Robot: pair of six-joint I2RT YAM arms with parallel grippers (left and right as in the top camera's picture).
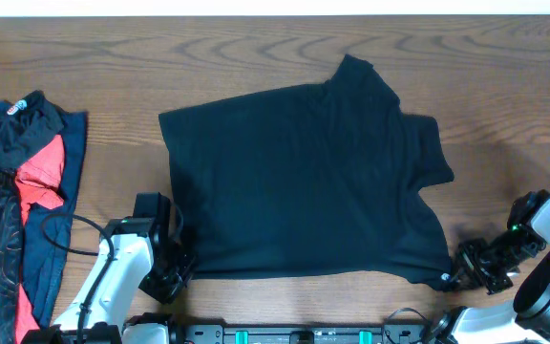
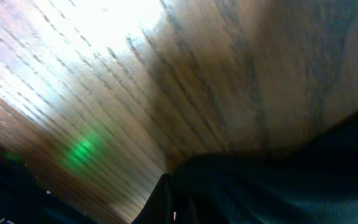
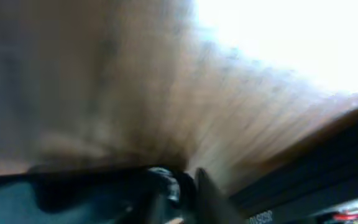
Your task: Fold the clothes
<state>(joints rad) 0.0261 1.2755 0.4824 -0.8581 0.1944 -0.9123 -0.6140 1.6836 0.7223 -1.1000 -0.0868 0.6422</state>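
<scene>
A black shirt (image 1: 304,182) lies spread out in the middle of the wooden counter (image 1: 256,48), its collar end at the near right corner. The left claw (image 1: 181,272) sits low at the shirt's near left corner, closed up tight, though I cannot tell whether cloth is pinched in it. The right claw (image 1: 456,276) is down at the near right corner; its view is too blurred to tell how wide it stands. A heap of black-patterned, red and navy clothes (image 1: 17,191) lies at the far left.

Matt black cloth shirt (image 1: 304,182), grained wooden table (image 1: 256,67) with slight sheen
</scene>
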